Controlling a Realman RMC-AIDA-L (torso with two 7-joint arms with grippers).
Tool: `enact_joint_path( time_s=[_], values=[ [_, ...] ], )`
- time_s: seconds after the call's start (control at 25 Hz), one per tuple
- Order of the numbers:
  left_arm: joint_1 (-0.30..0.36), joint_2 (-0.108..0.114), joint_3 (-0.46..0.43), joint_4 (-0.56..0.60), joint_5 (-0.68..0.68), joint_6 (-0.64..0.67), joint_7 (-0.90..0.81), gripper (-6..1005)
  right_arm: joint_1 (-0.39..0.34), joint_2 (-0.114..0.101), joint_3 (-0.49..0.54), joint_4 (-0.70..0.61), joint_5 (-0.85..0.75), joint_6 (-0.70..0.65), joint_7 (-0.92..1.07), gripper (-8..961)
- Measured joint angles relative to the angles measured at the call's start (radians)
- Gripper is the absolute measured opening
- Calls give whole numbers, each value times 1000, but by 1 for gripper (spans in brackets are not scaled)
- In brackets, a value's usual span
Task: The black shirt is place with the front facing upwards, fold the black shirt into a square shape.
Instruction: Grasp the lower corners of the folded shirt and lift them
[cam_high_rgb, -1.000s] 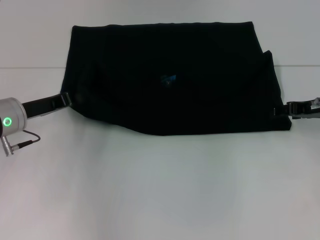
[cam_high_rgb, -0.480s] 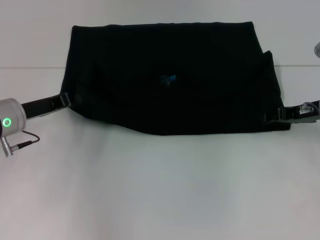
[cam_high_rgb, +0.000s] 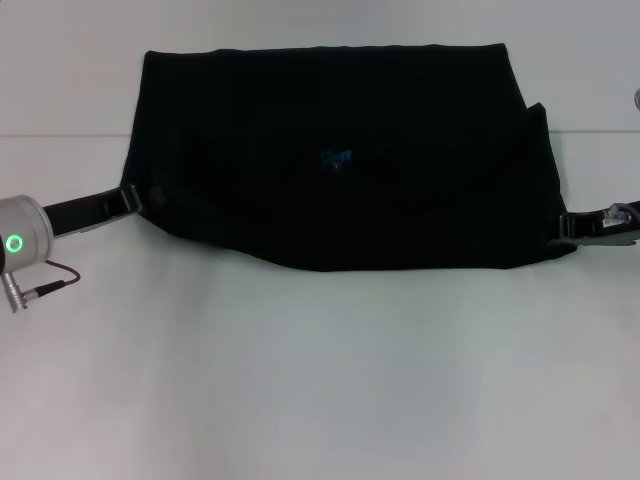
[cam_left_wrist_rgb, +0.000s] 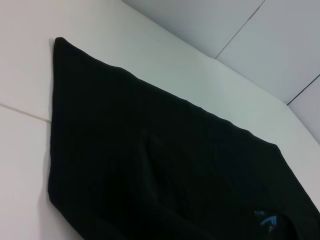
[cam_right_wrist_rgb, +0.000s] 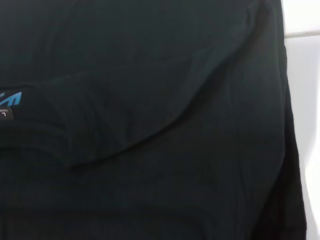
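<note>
The black shirt (cam_high_rgb: 340, 110) lies folded across the far half of the white table, with its small blue neck label (cam_high_rgb: 337, 158) near the middle. Small lettering shows at the label. My left gripper (cam_high_rgb: 131, 198) sits at the shirt's near left corner, touching the cloth edge. My right gripper (cam_high_rgb: 563, 229) is at the near right corner, closing on the cloth. In the left wrist view the shirt (cam_left_wrist_rgb: 150, 165) fills the lower part, with the label (cam_left_wrist_rgb: 265, 219) at the edge. Cloth (cam_right_wrist_rgb: 150, 125) and the label (cam_right_wrist_rgb: 10, 102) fill the right wrist view.
The white table (cam_high_rgb: 320, 380) stretches bare in front of the shirt. A seam line (cam_high_rgb: 60, 135) crosses the table at the back. A cable (cam_high_rgb: 50, 282) hangs from my left wrist at the left edge.
My right gripper moved inward onto the shirt's near right corner, then drew back slightly outward. That corner has rounded. The left arm has not moved.
</note>
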Motion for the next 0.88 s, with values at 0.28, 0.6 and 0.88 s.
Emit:
enact_joint_path(
  time_s=[0.28,0.6,0.88],
  values=[
    [1,1,4,6,4,25,1,2,-4,-4,3,-9,3,-11,1,92],
    [0,31,-2,88,155,229,-112,1,-76,0,6,-161,28,-206,-1,12],
    [31,55,-91,184,255,567,-128,1,-207,15,6,-369,41,-553,-13,19]
  ],
)
